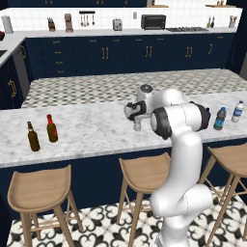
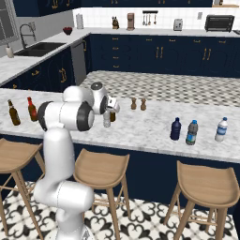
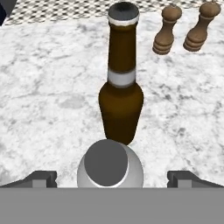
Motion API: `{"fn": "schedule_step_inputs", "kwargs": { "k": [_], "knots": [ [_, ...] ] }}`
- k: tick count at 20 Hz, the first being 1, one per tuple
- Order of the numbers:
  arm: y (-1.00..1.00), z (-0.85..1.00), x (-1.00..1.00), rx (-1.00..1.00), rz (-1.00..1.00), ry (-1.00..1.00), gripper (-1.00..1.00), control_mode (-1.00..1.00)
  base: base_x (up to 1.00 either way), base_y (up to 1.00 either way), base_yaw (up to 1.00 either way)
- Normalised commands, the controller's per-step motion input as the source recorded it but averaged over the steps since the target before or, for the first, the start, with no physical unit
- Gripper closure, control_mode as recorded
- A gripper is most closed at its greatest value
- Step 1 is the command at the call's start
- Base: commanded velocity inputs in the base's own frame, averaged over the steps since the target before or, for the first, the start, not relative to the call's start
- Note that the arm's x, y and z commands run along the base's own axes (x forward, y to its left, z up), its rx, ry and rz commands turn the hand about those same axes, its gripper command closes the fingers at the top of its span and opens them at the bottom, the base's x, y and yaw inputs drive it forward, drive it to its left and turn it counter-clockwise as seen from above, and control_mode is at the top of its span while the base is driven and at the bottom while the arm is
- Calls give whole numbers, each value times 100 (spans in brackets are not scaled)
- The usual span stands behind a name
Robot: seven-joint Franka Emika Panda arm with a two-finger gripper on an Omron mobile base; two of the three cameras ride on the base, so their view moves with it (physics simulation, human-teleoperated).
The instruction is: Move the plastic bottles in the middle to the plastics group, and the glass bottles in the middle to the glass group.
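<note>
The fingers (image 3: 43,178) stand spread wide, gripping nothing, one on each side of the clear bottle's pale cap (image 3: 106,162), with the gripper (image 3: 111,177) right above it. That clear bottle (image 2: 107,119) stands upright on the counter (image 2: 145,131), long axis vertical, cap toward the hand. Probably light, smooth plastic that may squash or slip, so take it just below the cap. The brown bottle (image 3: 121,83) stands upright just behind it. The plastics group (image 2: 206,132) is well off to the right
</note>
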Motion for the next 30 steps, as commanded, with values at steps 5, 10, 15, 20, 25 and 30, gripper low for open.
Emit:
{"fn": "schedule_step_inputs", "kwargs": {
  "k": [5,10,15,20,25,30],
  "knots": [
    [0,-15,13,0,0,0,-100,-100,0,0,0],
    [0,0,-5,0,0,0,100,-100,0,0,0],
    [-15,18,-54,0,-1,-6,100,-100,0,0,0],
    [-57,59,-62,4,-6,-3,100,-100,0,0,0],
    [-90,44,-4,1,-13,0,100,-100,0,0,0],
    [-100,28,9,0,-17,0,100,-100,0,0,0]
  ]
}}
